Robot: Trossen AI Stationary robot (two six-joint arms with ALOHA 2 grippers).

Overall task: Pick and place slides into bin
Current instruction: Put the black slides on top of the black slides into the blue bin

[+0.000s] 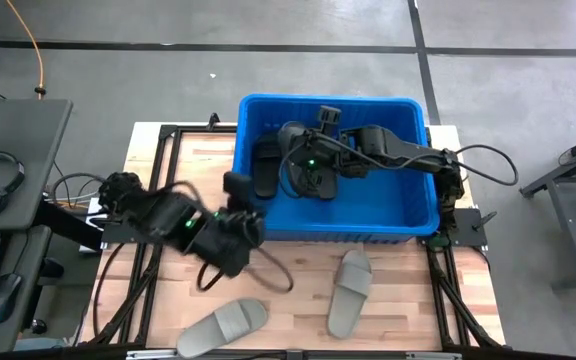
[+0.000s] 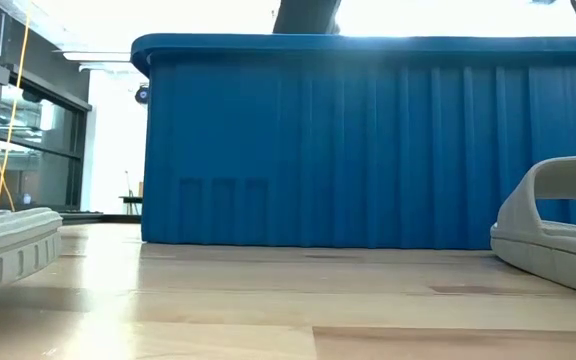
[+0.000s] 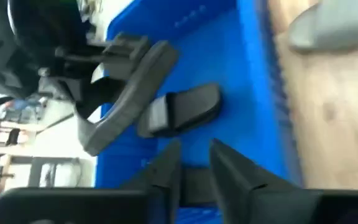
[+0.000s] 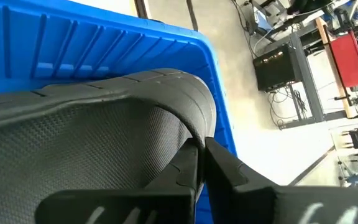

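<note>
**Black slide pinched over the bin, two grey ones left on the table**

Dark fingers of the right gripper (image 4: 199,163) sit closed on the edge of a black slide (image 4: 92,143), its textured sole filling the right wrist view. From above, that gripper hangs inside the bin (image 1: 423,215) with the slide off the floor. Two other black slides (image 3: 182,111) already lie on the bin floor.

The left gripper (image 1: 236,238) is at the bin's near wall, over the table; its fingers (image 3: 232,168) stand narrowly apart with nothing between them.

Two grey slides wait on the wooden table (image 1: 298,265): one (image 1: 350,292) in front of the bin, the other (image 1: 223,325) at the table's front edge.

These look like light, soft foam that bends under a pinch but will not break. A firm hold probably lies on the sole's side rim or across the wide strap; the flat sole is too broad to span. A slide held by one edge hangs and swings, so a low release suits it.
</note>
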